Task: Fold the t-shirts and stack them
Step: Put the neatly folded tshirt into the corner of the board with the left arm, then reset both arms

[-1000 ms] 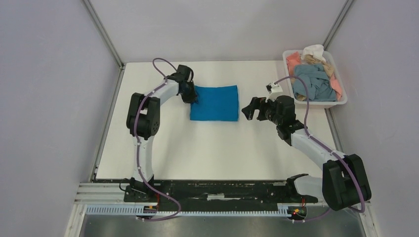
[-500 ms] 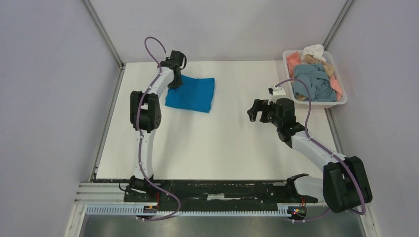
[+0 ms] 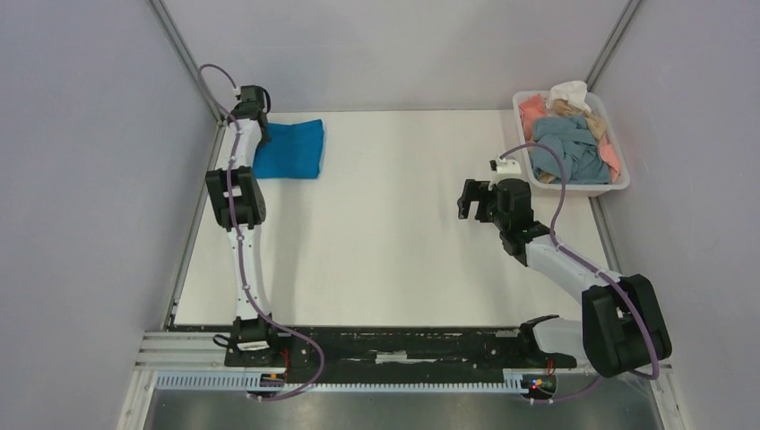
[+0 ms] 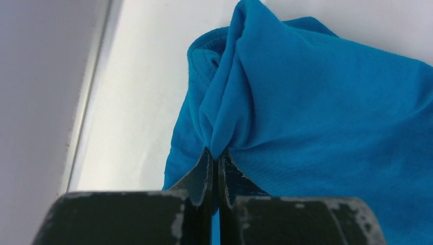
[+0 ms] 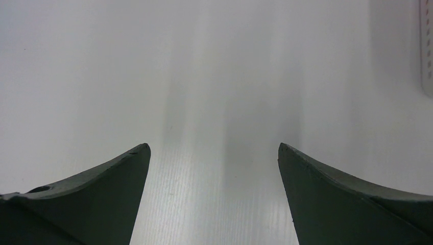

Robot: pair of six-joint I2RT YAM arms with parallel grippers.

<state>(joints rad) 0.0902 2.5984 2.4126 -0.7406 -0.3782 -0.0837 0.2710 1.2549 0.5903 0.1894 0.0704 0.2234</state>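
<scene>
White tabletop fills the cell, enclosed by pale grey walls. At its far right edge sits the white plastic tray, holding crumpled t-shirts: grey-blue, salmon pink, tan and white. The bright blue t-shirt lies folded well apart from the tray, at the table's opposite far corner. The left gripper is at the shirt edge farthest from the tray. Only the left wrist view shows the grip: jaws pressed together on a pinched ridge of blue cloth. The right gripper hangs near the tray, on its table side. The right wrist view shows its fingers spread wide over bare tabletop, holding nothing, with the tray's wall at the frame's upper right.
</scene>
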